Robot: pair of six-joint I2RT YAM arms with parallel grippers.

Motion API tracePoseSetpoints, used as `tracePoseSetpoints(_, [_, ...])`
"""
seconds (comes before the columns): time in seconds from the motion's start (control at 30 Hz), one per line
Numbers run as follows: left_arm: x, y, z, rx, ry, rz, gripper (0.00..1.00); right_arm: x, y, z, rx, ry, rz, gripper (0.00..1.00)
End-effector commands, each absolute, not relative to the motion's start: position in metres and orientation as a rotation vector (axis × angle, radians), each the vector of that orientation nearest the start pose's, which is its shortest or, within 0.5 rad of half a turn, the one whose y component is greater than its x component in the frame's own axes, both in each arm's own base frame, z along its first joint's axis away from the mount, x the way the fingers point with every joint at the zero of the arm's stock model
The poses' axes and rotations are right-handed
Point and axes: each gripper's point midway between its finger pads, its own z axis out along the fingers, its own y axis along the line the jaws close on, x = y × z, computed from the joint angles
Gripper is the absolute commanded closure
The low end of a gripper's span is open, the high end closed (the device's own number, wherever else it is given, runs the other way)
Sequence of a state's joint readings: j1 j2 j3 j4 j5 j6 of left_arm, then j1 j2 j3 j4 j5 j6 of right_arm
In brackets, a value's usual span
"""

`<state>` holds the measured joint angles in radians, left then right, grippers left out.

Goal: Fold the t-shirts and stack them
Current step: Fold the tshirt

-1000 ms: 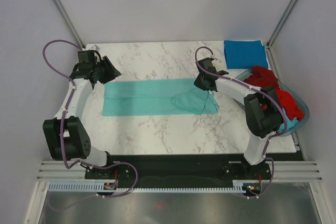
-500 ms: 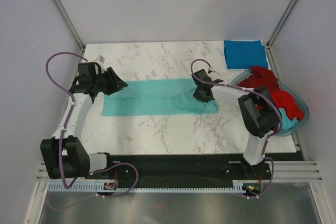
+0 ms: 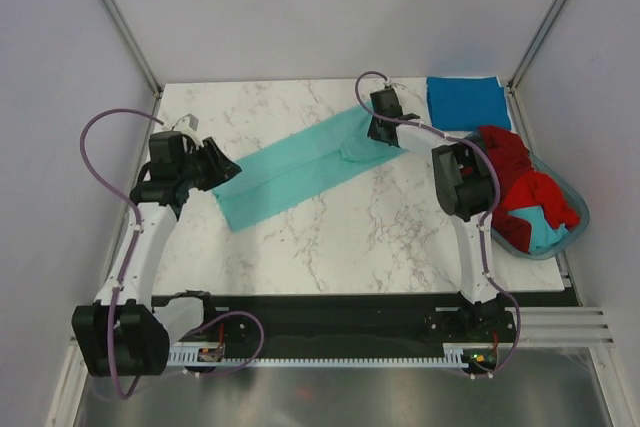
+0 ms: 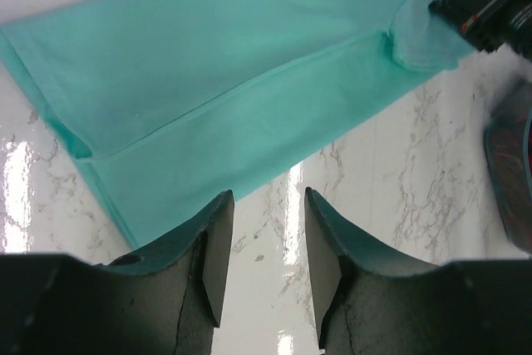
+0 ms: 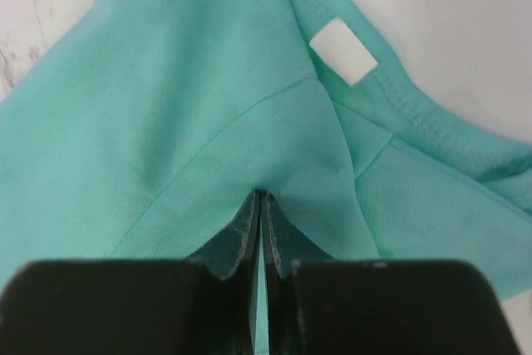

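Jaws of the right gripper (image 5: pixel 259 199) are clamping the teal t-shirt (image 3: pixel 300 167), which is lying diagonally across the table (image 3: pixel 380 237). The left gripper (image 4: pixel 268 199) is hovering half open at the shirt's other end, gripping nothing.

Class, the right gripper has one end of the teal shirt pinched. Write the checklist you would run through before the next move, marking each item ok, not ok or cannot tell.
1. Grip: ok, the right gripper is shut on the teal shirt near the collar.
2. Free gripper: ok, the left gripper is open and holds nothing.
3. Line-up on the hem end: not ok, bare table shows between the left jaws; the cloth lies beside them.
4. Shirt square to the table edge: not ok, it lies slanted.
5. Stack spot: ok, the blue shirt lies folded at the far right corner, nothing on it.
6. Count left in the basket: cannot tell; red shirts are piled there.
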<state>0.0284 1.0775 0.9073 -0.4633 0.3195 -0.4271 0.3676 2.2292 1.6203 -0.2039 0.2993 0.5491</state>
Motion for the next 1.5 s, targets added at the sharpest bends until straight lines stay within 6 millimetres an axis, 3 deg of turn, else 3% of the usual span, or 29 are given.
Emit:
tracePoseSetpoints(0.0, [0.317, -0.072, 0.167, -0.277, 2.281, -0.615, 0.53, 0.587, 0.193, 0.036, 0.140, 2.261, 0.183, 0.89])
tracePoseSetpoints(0.07, [0.314, -0.082, 0.160, -0.257, 2.315, -0.681, 0.53, 0.599, 0.202, 0.045, 0.101, 2.238, 0.227, 0.87])
tracePoseSetpoints(0.13, [0.314, -0.087, 0.148, -0.279, 2.359, -0.718, 0.53, 0.612, 0.206, 0.078, 0.079, 2.175, 0.282, 0.84])
tracePoseSetpoints(0.2, [0.309, -0.104, 0.134, -0.269, 2.421, -0.757, 0.56, 0.611, 0.212, 0.097, 0.056, 2.151, 0.347, 0.82])
tracePoseSetpoints(0.23, [0.310, -0.104, 0.128, -0.276, 2.438, -0.719, 0.57, 0.609, 0.215, 0.121, 0.046, 2.114, 0.375, 0.80])
tracePoseSetpoints(0.3, [0.310, -0.112, 0.113, -0.258, 2.489, -0.666, 0.58, 0.598, 0.220, 0.132, 0.017, 2.103, 0.435, 0.79])
tracePoseSetpoints(0.33, [0.311, -0.111, 0.107, -0.265, 2.505, -0.623, 0.59, 0.593, 0.220, 0.159, 0.019, 2.064, 0.457, 0.78])
tracePoseSetpoints(0.37, [0.310, -0.114, 0.099, -0.270, 2.529, -0.610, 0.60, 0.588, 0.219, 0.168, 0.022, 2.052, 0.468, 0.78])
tracePoseSetpoints(0.4, [0.309, -0.114, 0.094, -0.284, 2.546, -0.598, 0.63, 0.579, 0.217, 0.166, 0.027, 2.068, 0.469, 0.78])
tracePoseSetpoints(0.43, [0.307, -0.109, 0.082, -0.314, 2.574, -0.551, 0.67, 0.571, 0.216, 0.190, 0.026, 2.034, 0.489, 0.78])
tracePoseSetpoints(0.5, [0.303, -0.106, 0.070, -0.350, 2.597, -0.487, 0.69, 0.556, 0.210, 0.194, 0.045, 2.049, 0.488, 0.77])
tracePoseSetpoints(0.53, [0.301, -0.100, 0.059, -0.373, 2.616, -0.427, 0.69, 0.548, 0.204, 0.215, 0.064, 2.021, 0.491, 0.76])
tracePoseSetpoints(0.6, [0.296, -0.101, 0.049, -0.386, 2.640, -0.398, 0.69, 0.529, 0.194, 0.204, 0.133, 2.078, 0.480, 0.73])
tracePoseSetpoints(0.63, [0.297, -0.096, 0.044, -0.400, 2.637, -0.336, 0.69, 0.520, 0.189, 0.219, 0.152, 2.059, 0.497, 0.71])
tracePoseSetpoints(0.67, [0.293, -0.101, 0.036, -0.396, 2.661, -0.324, 0.69, 0.514, 0.188, 0.219, 0.169, 2.062, 0.515, 0.69])
tracePoseSetpoints(0.7, [0.288, -0.103, 0.030, -0.396, 2.683, -0.321, 0.69, 0.504, 0.184, 0.207, 0.180, 2.088, 0.508, 0.68])
tracePoseSetpoints(0.73, [0.282, -0.109, 0.026, -0.398, 2.707, -0.351, 0.69, 0.500, 0.180, 0.214, 0.191, 2.072, 0.507, 0.64])
tracePoseSetpoints(0.8, [0.265, -0.112, 0.012, -0.442, 2.752, -0.358, 0.69, 0.496, 0.175, 0.205, 0.201, 2.083, 0.495, 0.59])
tracePoseSetpoints(1.0, [0.229, -0.115, -0.007, -0.536, 2.787, -0.420, 0.69, 0.496, 0.160, 0.180, 0.203, 2.137, 0.530, 0.58])
tracePoseSetpoints(1.1, [0.219, -0.125, -0.003, -0.549, 2.774, -0.487, 0.69, 0.493, 0.159, 0.182, 0.200, 2.132, 0.553, 0.59])
tracePoseSetpoints(1.3, [0.197, -0.163, 0.018, -0.470, 2.758, -0.669, 0.69, 0.479, 0.154, 0.176, 0.253, 2.144, 0.547, 0.60])
tracePoseSetpoints(1.47, [0.161, -0.185, 0.027, -0.449, 2.774, -0.835, 0.66, 0.481, 0.145, 0.166, 0.305, 2.155, 0.495, 0.59])
